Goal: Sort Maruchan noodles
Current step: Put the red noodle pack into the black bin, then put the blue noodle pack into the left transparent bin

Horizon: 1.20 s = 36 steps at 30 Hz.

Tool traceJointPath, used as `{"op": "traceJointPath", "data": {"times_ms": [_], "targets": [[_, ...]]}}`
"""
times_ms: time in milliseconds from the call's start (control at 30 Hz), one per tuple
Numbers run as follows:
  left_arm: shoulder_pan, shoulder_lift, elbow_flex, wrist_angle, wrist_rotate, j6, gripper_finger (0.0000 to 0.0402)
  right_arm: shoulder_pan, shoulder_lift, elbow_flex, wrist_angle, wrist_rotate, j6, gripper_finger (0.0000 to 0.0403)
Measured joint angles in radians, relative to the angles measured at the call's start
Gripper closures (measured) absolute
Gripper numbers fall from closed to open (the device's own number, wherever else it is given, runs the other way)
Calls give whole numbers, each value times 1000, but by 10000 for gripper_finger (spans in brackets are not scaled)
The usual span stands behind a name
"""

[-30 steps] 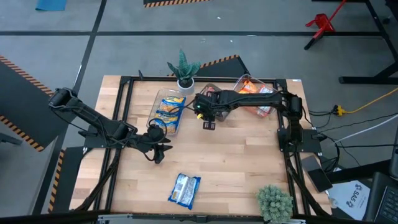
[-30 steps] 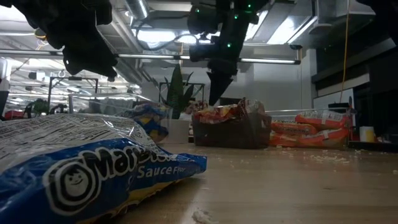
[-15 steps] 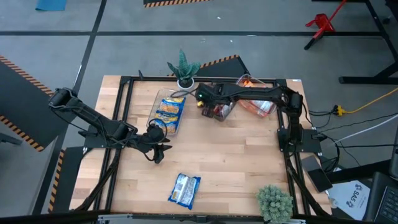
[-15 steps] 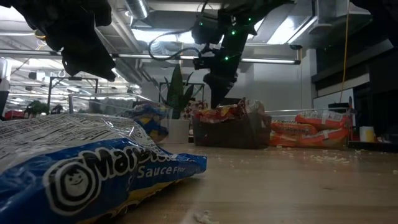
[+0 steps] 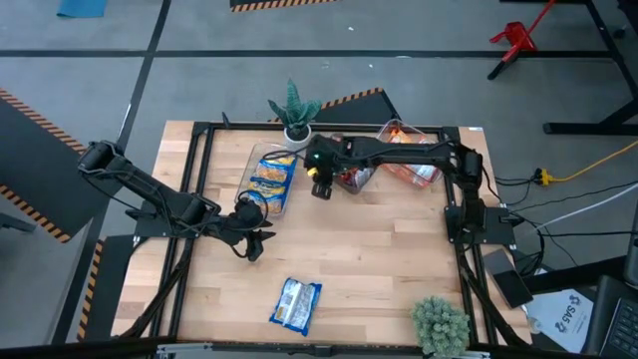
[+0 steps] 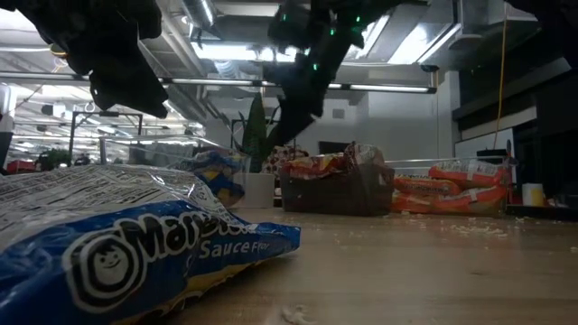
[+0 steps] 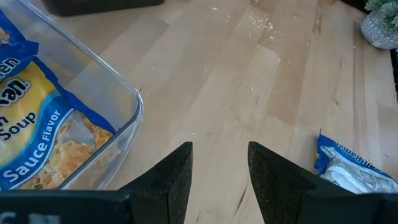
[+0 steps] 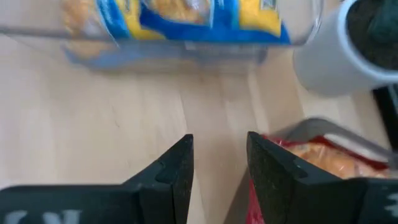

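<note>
Blue packets (image 5: 271,179) binned, orange ones (image 5: 411,160) binned, 1 blue packet (image 5: 297,304) loose on the tabletop (image 5: 379,259). Right pincer (image 5: 321,187) narrowly parted, empty; left pincer (image 5: 251,249) likewise.

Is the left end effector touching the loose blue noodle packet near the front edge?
Apart. In the high view the left end effector sits well away from the loose blue packet, with bare table between them.

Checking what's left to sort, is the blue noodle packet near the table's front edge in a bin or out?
Out. The blue Maruchan packet lies flat on bare wood.
</note>
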Motion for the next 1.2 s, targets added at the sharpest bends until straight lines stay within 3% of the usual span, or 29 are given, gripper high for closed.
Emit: {"op": "traceJointPath", "data": {"times_ms": [167, 400, 533, 667, 833, 933, 1000, 1067, 1200], "targets": [[-4, 0, 0, 0, 3, -7, 253, -2, 66, -4, -22, -5, -5, 269], [-20, 0, 0, -4, 5, -9, 253, -18, 94, -5, -58, 230, -20, 269], [-20, 0, 0, -5, 3, -10, 253, -30, 93, -1, -69, 237, -20, 269], [-20, 0, 0, -5, 24, -31, 253, -27, 93, 19, -99, 75, -21, 269], [-61, 0, 0, -5, 222, -29, 253, -16, 91, 120, -206, -267, 31, 269], [-139, 3, 0, 3, 228, -28, 253, 15, 89, 167, -244, -502, 94, 269], [-195, 5, 0, 10, 196, -28, 253, 61, 89, 182, -248, -601, 119, 269], [-255, 11, 0, 29, 137, -39, 253, 121, 89, 183, -248, -617, 125, 269], [-355, 61, 0, 122, 12, -112, 253, 258, 89, 156, -199, -491, 120, 269]]}}
